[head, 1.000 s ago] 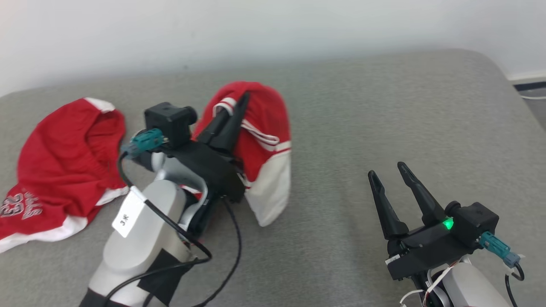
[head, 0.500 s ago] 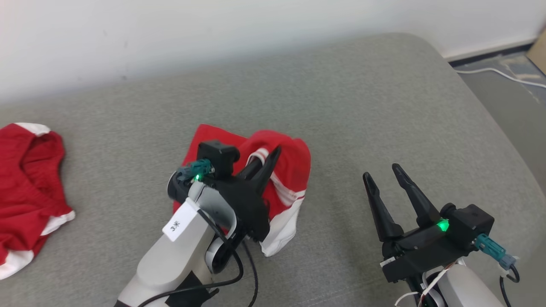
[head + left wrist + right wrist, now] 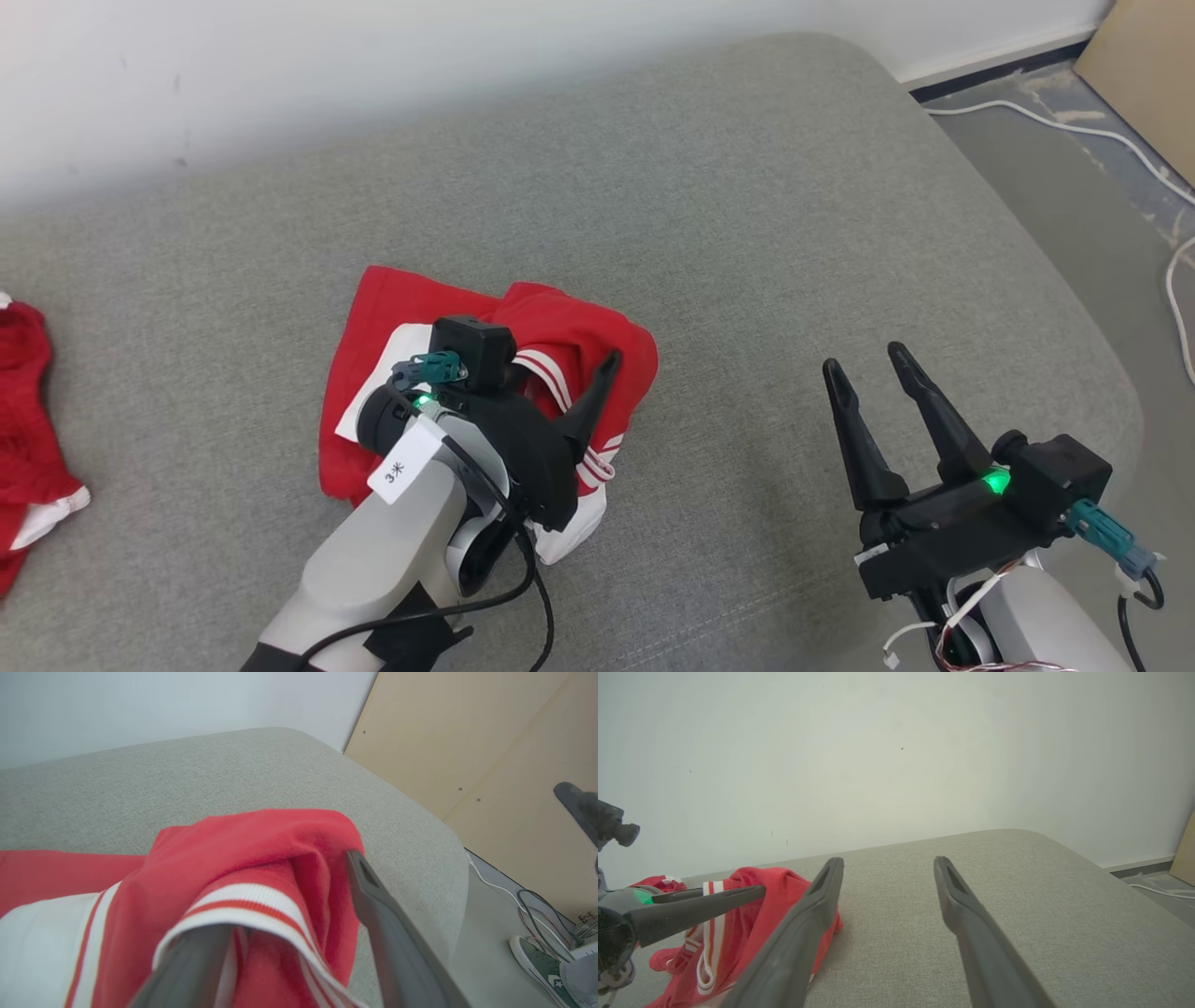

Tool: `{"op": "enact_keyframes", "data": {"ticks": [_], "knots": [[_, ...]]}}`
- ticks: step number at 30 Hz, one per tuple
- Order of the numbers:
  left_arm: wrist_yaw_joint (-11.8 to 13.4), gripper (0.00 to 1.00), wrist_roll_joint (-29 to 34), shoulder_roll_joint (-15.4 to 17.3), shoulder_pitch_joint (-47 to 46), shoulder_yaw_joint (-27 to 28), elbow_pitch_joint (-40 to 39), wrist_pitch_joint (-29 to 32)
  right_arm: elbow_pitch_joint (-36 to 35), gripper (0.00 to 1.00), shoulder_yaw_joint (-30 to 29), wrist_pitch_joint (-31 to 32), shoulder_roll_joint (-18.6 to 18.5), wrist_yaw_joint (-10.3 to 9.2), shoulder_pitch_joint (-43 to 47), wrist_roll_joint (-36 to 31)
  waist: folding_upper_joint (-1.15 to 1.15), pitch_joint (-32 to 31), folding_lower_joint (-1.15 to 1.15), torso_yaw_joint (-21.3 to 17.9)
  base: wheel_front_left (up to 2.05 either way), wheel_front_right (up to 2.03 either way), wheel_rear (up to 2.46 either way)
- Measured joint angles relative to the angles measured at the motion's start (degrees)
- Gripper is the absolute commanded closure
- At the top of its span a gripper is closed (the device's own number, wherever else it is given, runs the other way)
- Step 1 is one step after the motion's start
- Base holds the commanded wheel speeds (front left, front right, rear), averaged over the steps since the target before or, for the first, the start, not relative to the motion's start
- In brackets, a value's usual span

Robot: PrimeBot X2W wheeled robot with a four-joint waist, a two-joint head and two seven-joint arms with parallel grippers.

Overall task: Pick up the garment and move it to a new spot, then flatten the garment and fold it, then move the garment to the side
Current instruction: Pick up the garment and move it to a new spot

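The garment, red with white bands and stripes, lies bunched on the grey cushion at centre. My left gripper sits low over its right part. In the left wrist view the jaws stand apart, open. A striped fold of the garment drapes over the left finger and hides its tip, while the right finger is bare beside the cloth. My right gripper hovers open and empty to the right, apart from the garment.
Another red and white garment lies at the far left edge. The cushion's rounded right edge drops to a floor with a white cable and a tan panel. A person's green shoe stands on the floor.
The head camera has swung right. My left gripper came down and right with the garment, which now rests on the cushion, and its jaws have parted. The right gripper has moved sideways.
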Motion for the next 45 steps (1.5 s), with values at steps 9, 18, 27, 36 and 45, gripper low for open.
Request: {"op": "enact_keyframes", "data": {"ticks": [9,18,27,36,45], "knots": [[0.0,0.00,-2.5,0.0,0.8,-5.6,-4.9,-1.5,-0.1,0.00,-2.1,0.0,-1.0,0.00,1.1,0.0,0.00,-1.3,0.00,2.8,0.00,0.00,0.00],[0.0,0.00,-4.9,3.2,9.9,-12.2,-13.7,-2.5,-0.2,0.00,-3.2,0.0,-1.3,0.00,3.8,0.0,0.00,-3.5,0.00,6.9,0.00,0.00,0.00],[0.0,0.00,-6.4,7.7,14.5,-8.4,-20.2,-8.3,-1.0,0.00,-3.8,0.0,-2.0,0.00,5.9,0.0,0.00,-5.4,-0.01,10.9,0.00,0.00,0.00],[4.6,0.00,-6.8,12.6,20.2,-2.1,-24.4,-11.6,-2.7,0.00,-1.2,0.0,-2.1,0.00,6.1,-0.2,-0.01,-6.8,-0.01,14.2,0.00,0.00,0.00],[8.0,0.00,-7.0,13.8,24.3,2.2,-27.4,-12.3,-3.9,0.00,2.7,0.0,-2.4,0.00,6.6,-0.6,0.00,-7.2,-0.01,15.6,0.00,0.00,0.00]]}}
